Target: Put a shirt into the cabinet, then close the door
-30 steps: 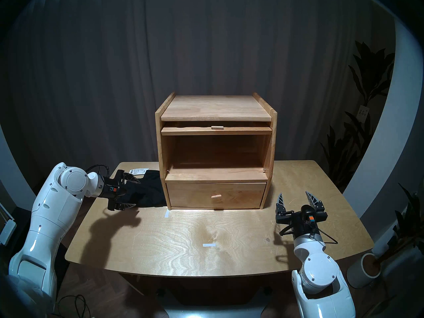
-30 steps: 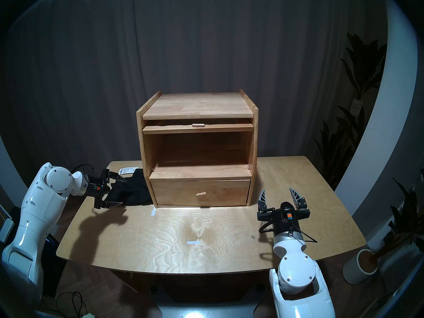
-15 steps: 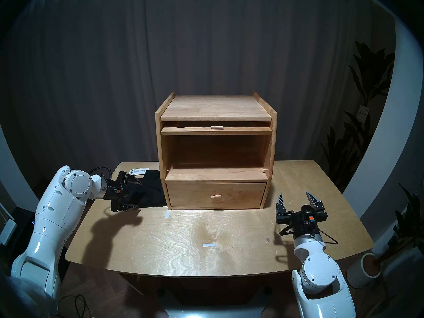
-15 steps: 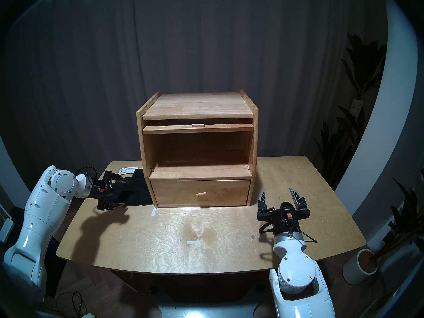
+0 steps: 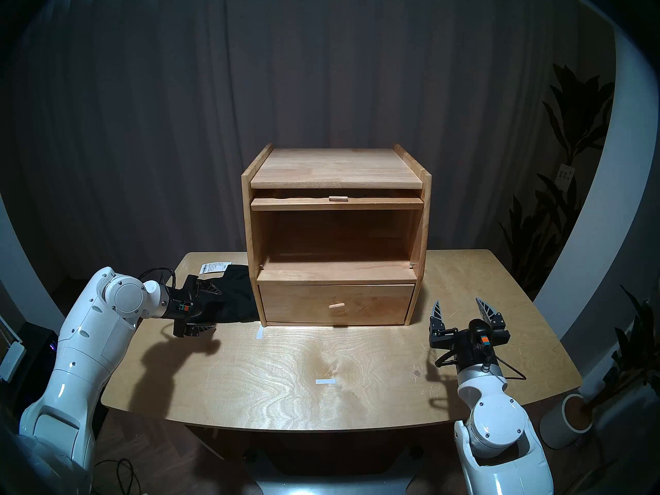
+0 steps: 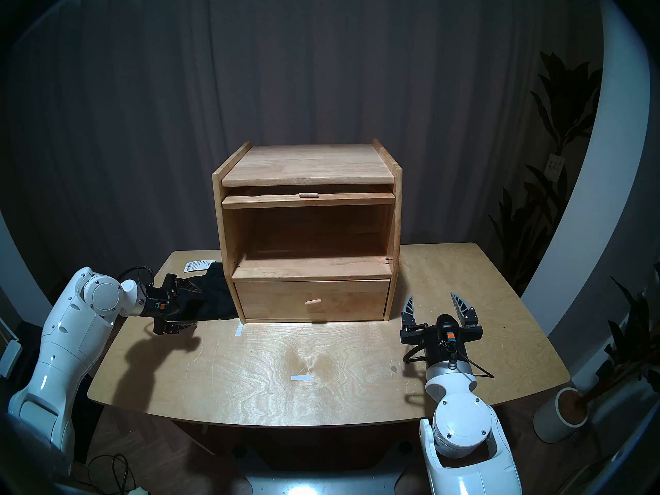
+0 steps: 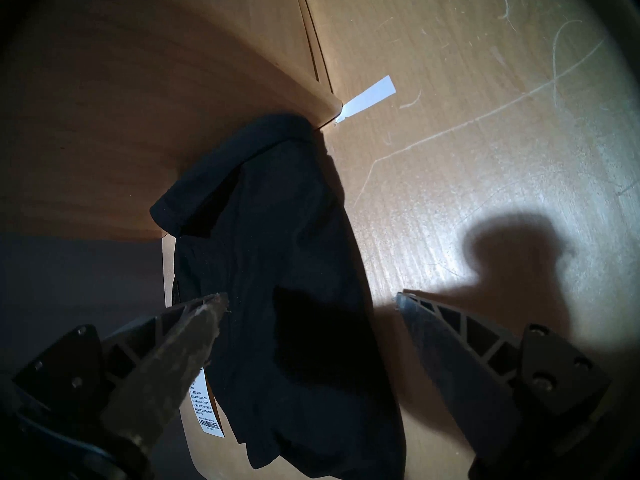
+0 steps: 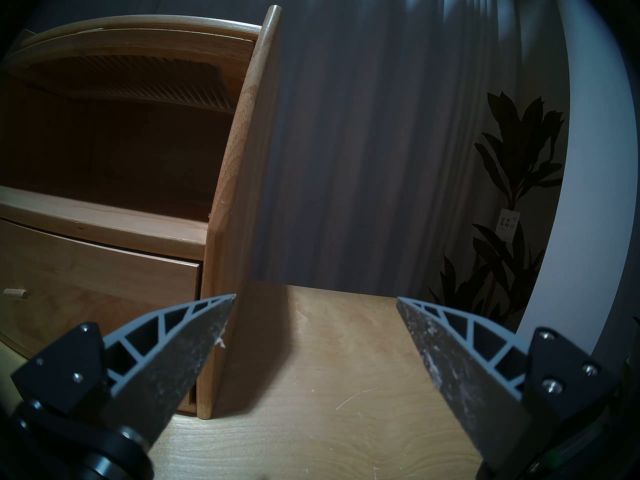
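Left gripper point(image 5: 209, 309) hangs with its jaws spread wide around the near end of the shirt point(image 5: 235, 301), one finger over the cloth and the other above bare desk point(image 5: 321, 394) beside it, nothing pinched. Just beyond that gripper the black shirt lies on the desk against the cabinet's point(image 5: 335, 233) left side, its white paper tag point(image 5: 215, 267) at the far end. Up in the cabinet, the door point(image 5: 337, 203) is raised flat over the bare compartment. Right gripper point(image 5: 460, 310) hovers wide apart, well off to the cabinet's other side, holding nothing.
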`<state>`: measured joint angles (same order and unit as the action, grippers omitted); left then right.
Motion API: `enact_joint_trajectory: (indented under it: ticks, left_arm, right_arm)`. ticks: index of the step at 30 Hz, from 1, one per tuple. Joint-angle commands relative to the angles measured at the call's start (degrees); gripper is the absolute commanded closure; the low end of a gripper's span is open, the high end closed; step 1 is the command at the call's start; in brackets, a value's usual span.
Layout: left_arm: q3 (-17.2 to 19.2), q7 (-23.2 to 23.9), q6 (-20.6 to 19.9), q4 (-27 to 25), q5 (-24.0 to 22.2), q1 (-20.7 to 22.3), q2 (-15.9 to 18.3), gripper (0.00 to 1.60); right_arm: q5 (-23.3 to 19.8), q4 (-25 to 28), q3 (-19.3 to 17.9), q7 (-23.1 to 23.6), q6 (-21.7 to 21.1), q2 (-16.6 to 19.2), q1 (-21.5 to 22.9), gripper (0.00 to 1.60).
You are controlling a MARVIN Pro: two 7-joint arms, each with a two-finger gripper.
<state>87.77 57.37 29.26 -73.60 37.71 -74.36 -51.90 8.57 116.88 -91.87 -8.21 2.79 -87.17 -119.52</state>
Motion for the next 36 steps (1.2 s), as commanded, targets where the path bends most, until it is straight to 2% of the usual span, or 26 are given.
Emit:
enact_joint_trajectory:
  ticks: [1,2,5,10,14,16,18,19,20,24,26,28,29,30,31,32,36]
  left_arm:
    - [-0.5,-4.7,-0.8,1.6,3.3,2.4,-2.0,0.00]
    - [-0.7,-6.9,-0.6,1.9,5.0,2.5,-2.4,0.00]
    - [-1.1,-8.9,-1.1,4.1,6.3,3.9,-3.6,0.00]
    - [-2.0,-11.7,-2.3,3.7,9.3,4.7,-3.8,0.00]
    - [-2.9,-11.2,-3.3,3.4,10.7,4.8,-3.5,0.00]
    - [-4.4,-9.3,-3.9,1.5,13.0,3.4,-2.0,0.00]
    - [-4.6,-8.9,-3.4,0.7,13.1,2.6,-1.5,0.00]
    - [-4.2,-5.8,-4.6,0.0,11.2,2.1,-1.6,0.36]
    - [-3.8,-4.2,-5.3,-1.8,10.1,0.4,-1.2,1.60]
    - [-2.9,-0.2,-6.3,-3.5,8.0,-1.9,-0.5,1.60]
    - [-2.6,0.3,-6.2,-3.7,7.4,-2.3,-0.4,1.60]
    - [0.5,-2.4,-5.3,-3.3,3.9,-4.8,-0.9,1.60]
    - [0.5,-2.4,-5.3,-3.3,3.9,-4.8,-0.9,1.60]
    - [3.3,-5.0,-4.5,-3.3,0.6,-6.5,-1.8,1.60]
    - [4.6,-6.6,-4.1,-3.7,-0.8,-7.5,-2.3,1.60]
    - [4.6,-6.6,-4.1,-3.7,-0.8,-7.5,-2.3,1.60]
    - [9.6,-11.2,-4.7,-3.3,-7.7,-8.6,-6.8,1.60]
  right_arm:
    - [0.1,1.4,-0.1,-0.1,0.2,0.0,0.0,0.00]
    - [0.1,1.4,-0.1,-0.1,0.2,0.0,0.0,0.00]
    - [0.1,1.4,-0.1,-0.1,0.2,0.0,0.1,0.00]
    - [0.1,1.4,-0.1,-0.1,0.2,0.0,0.1,0.00]
    - [0.1,1.4,-0.1,-0.1,0.2,0.0,0.0,0.00]
    - [0.1,1.4,-0.1,-0.1,0.2,0.0,0.0,0.00]
    - [0.1,1.4,-0.1,-0.1,0.2,0.0,0.0,0.00]
    - [0.1,1.4,-0.1,-0.1,0.2,0.0,0.0,0.00]
    - [0.1,1.4,-0.1,-0.1,0.2,0.0,0.0,0.00]
    - [0.1,1.4,-0.1,-0.1,0.2,0.0,0.0,0.00]
    - [0.1,1.4,-0.1,-0.1,0.2,0.0,0.0,0.00]
    - [0.1,1.4,-0.1,-0.1,0.2,0.0,0.0,0.00]
    - [0.1,1.4,-0.1,-0.1,0.2,0.0,0.0,0.00]
    - [0.1,1.3,-0.1,-0.1,0.2,0.0,0.1,0.00]
    - [0.1,1.3,-0.1,-0.1,0.2,0.0,0.1,0.00]
    - [0.1,1.3,-0.1,-0.1,0.2,0.0,0.1,0.00]
    - [0.0,1.0,-0.1,-0.1,0.3,0.0,0.3,0.00]
